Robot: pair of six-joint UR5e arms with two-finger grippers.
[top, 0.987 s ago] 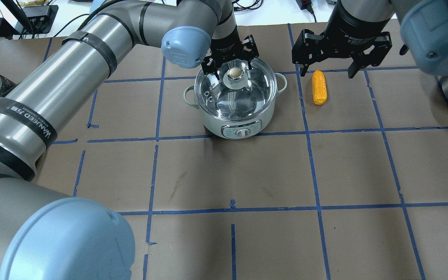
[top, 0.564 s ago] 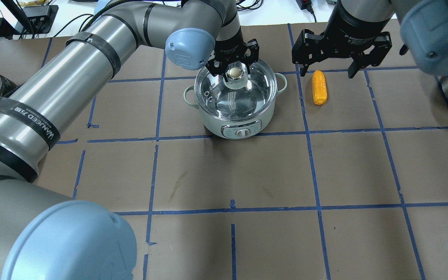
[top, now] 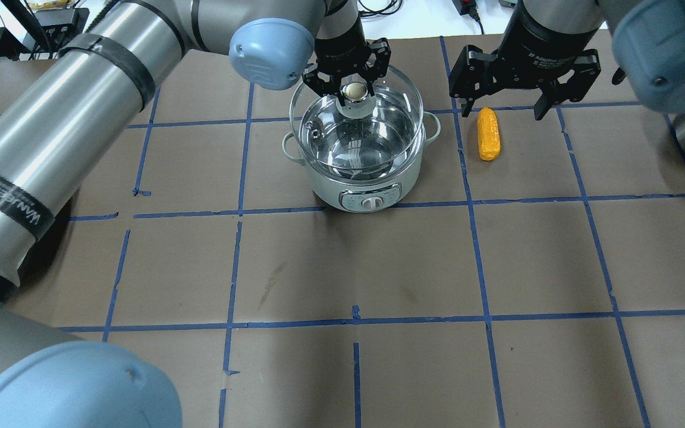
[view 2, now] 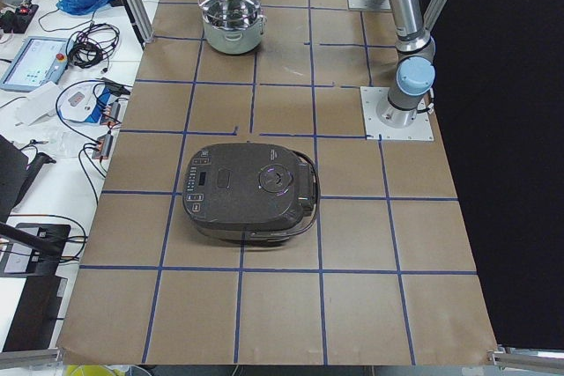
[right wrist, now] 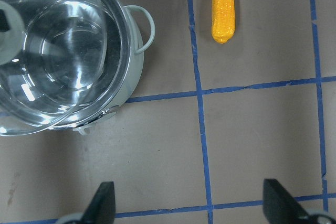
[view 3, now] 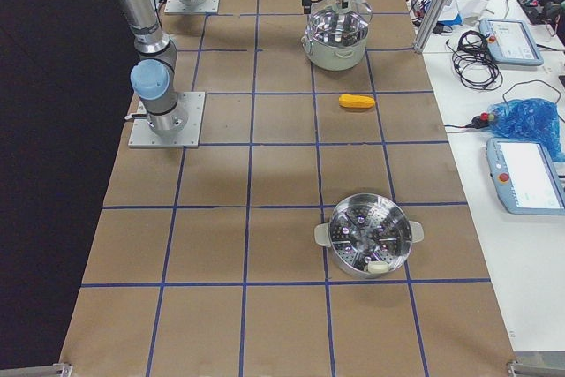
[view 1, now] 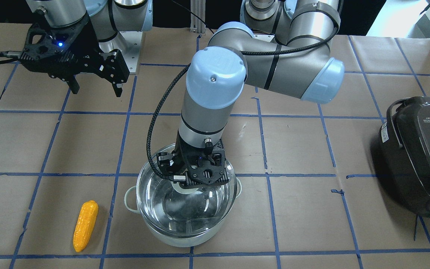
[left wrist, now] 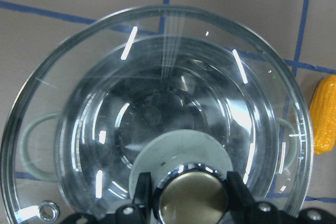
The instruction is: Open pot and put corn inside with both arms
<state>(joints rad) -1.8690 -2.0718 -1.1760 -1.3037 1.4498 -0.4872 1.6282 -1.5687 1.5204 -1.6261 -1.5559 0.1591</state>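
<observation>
The pot (top: 372, 187) is round, shiny steel inside, with pale loop handles and a front dial. My left gripper (top: 351, 90) is shut on the round knob (left wrist: 191, 198) of the clear glass lid (top: 307, 128) and holds the lid a little above the pot, shifted slightly to the far side. It shows in the front view too (view 1: 192, 184). The yellow-orange corn (top: 488, 133) lies on the table right of the pot, also seen from the right wrist (right wrist: 222, 6). My right gripper (top: 501, 111) is open and empty, hovering above the table on my side of the corn.
A dark grey rice cooker (view 1: 420, 149) stands at the robot's far left end. A steel steamer pot (view 3: 368, 236) stands at the far right end. Blue tape lines grid the brown table cover (top: 354, 267).
My left gripper has closed on the knob and raised the lid off the pot, moving it slightly away from the robot. The right gripper and the corn have not moved.
</observation>
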